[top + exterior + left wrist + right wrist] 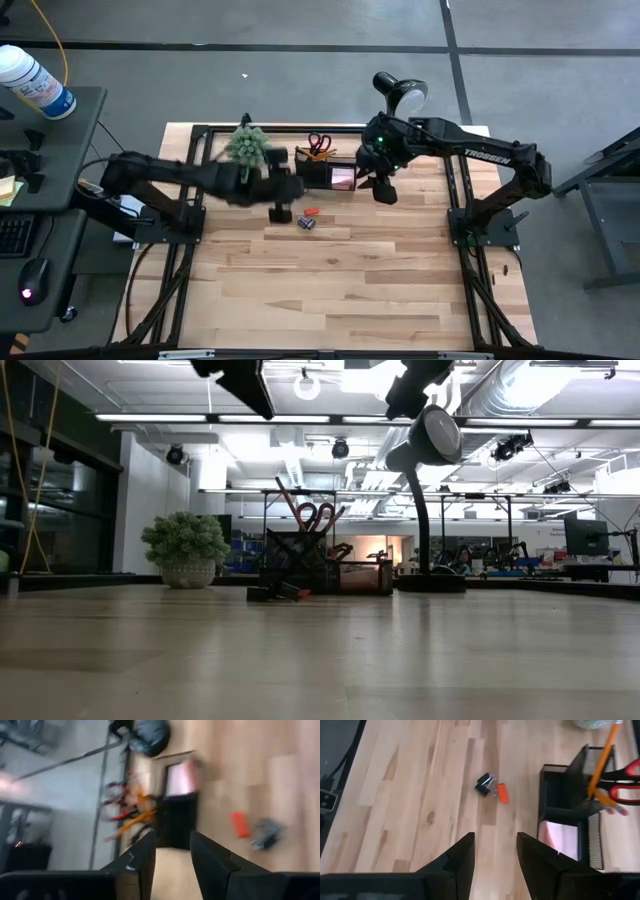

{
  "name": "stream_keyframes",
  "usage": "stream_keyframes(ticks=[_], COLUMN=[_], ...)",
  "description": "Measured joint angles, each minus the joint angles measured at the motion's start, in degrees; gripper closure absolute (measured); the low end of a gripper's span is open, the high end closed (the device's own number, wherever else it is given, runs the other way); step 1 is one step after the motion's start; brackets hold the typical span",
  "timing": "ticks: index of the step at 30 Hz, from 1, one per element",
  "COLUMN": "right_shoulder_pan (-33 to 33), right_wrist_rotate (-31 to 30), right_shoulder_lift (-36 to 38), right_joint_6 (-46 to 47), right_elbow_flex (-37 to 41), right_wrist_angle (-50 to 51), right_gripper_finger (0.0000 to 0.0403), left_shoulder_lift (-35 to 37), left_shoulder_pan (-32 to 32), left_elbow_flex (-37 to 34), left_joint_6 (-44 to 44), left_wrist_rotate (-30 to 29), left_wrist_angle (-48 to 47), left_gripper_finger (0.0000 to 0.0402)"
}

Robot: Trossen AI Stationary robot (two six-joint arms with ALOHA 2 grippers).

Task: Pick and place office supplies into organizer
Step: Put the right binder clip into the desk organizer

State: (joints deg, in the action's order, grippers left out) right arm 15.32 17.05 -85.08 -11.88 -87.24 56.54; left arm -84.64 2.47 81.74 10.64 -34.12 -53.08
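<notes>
Light wooden plank tabletop [350,290]: landmark, edged by black metal frame rails [175,290].
Green spiky plant ball in pale textured pot [186,548]: on tabletop, near its far edge, toward left corner.
Black desk lamp with round white-faced head [402,93]: at tabletop's far edge, right of centre; disc base resting on wood.
White plastic bottle with blue label [33,80]: off tabletop, on grey side desk [60,140] beyond its left edge.
Black computer mouse [32,280]: same side desk, nearer front.
</notes>
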Motion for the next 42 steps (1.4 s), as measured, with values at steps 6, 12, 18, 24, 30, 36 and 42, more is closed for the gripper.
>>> stream_keyframes(ticks=[6,12,18,24,30,36,42], right_shoulder_pan=[-1.9,-4.7,-8.8,-10.5,-13.6,-16.6,-15.3], right_wrist_rotate=[-0.5,0.1,-0.2,-1.1,-2.2,-7.2,-6.7], right_shoulder_lift=[0.0,-0.5,-4.5,-8.1,-10.4,-13.9,-16.9], right_joint_6=[2.6,7.1,8.3,8.5,10.6,9.5,8.4], right_elbow_flex=[0.0,0.0,0.0,0.0,0.0,0.0,0.0], right_wrist_angle=[1.3,-1.2,-2.4,-2.9,-10.6,-11.8,-12.6], right_gripper_finger=[0.0263,0.0263,0.0263,0.0263,0.0263,0.0263,0.0263], left_shoulder_lift=[0.2,0.2,0.2,0.2,0.2,0.6,0.6], left_shoulder_pan=[-8.7,-15.7,-20.4,-19.2,-18.6,-20.5,-24.2], left_elbow_flex=[-14.9,-23.3,-25.5,-28.2,-29.7,-30.2,-30.2], left_joint_6=[-13.3,-21.1,-22.7,-17.7,-18.3,-19.2,-24.4], left_wrist_rotate=[-0.9,-0.9,-5.1,-3.7,0.0,0.5,0.2], left_wrist_angle=[9.5,18.4,20.8,21.7,21.8,21.2,19.5], left_gripper_finger=[0.0309,0.032,0.0329,0.0328,0.0332,0.0332,0.0332])
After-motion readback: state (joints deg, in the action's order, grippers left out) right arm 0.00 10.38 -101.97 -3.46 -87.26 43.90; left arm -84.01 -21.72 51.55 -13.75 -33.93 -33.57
